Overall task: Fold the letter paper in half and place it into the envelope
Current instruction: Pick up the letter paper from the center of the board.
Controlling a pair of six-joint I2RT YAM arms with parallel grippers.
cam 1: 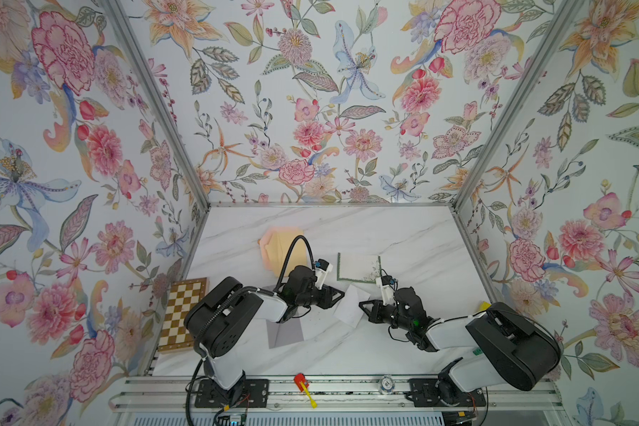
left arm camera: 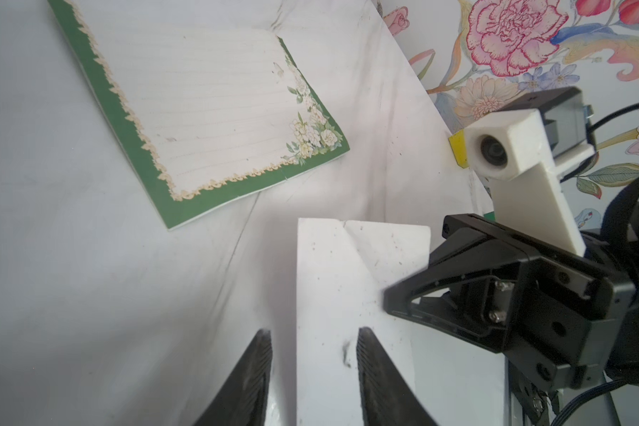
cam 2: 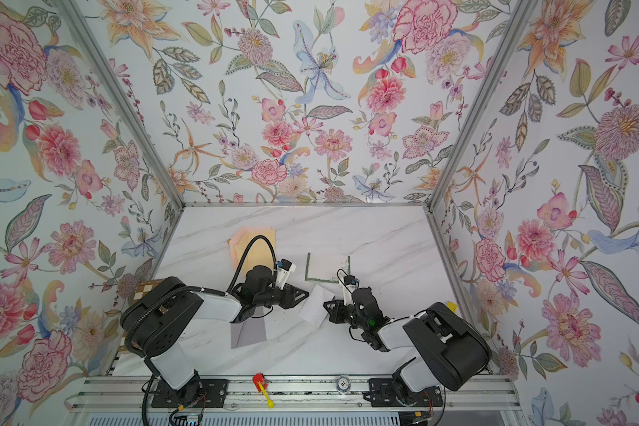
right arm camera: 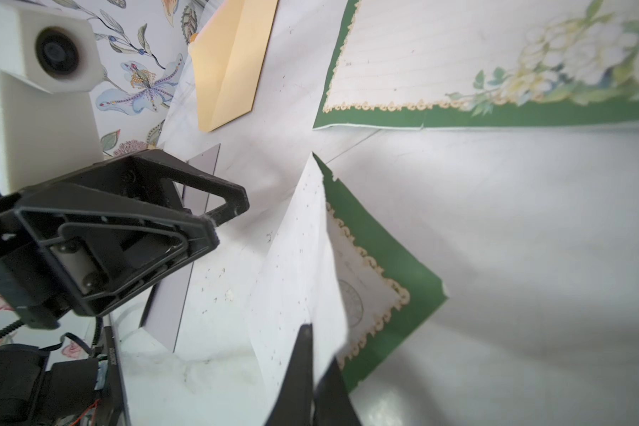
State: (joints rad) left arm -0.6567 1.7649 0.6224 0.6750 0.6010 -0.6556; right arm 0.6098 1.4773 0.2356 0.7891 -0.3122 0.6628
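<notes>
Between the two grippers, mid-table, the paper (cam 1: 351,308) lies white back up. The right wrist view shows it (right arm camera: 296,265) tented along a crease, with its green-bordered face tucked underneath. My right gripper (right arm camera: 310,332) is clenched on the raised flap's edge, its fingers pinched tight on the paper. My left gripper (left arm camera: 314,332) is released, with a clear gap between its fingers. One finger lies over the paper and the other over bare table (left arm camera: 89,295), so they straddle the paper's side edge. I cannot tell whether either finger touches. I judge the folding step to be in hand and not done, because the flap stands off the lower half and the edges do not meet. The next move, as I read it, is to carry the pinched edge over until it lines up with the opposite edge. Then I would bring the left fingers down to flatten the crease before the right lets go, since the paper may spring back if freed early. After that comes the envelope. A grey envelope (cam 1: 288,332) lies just beside the paper, partly under my left arm, and a tan envelope (cam 1: 277,250) lies farther back. I cannot tell which one is meant, and neither mouth looks open from here. A spare sheet (cam 1: 356,267) with the same green border lies flat just behind the paper, so I should keep my sweep clear of it.
</notes>
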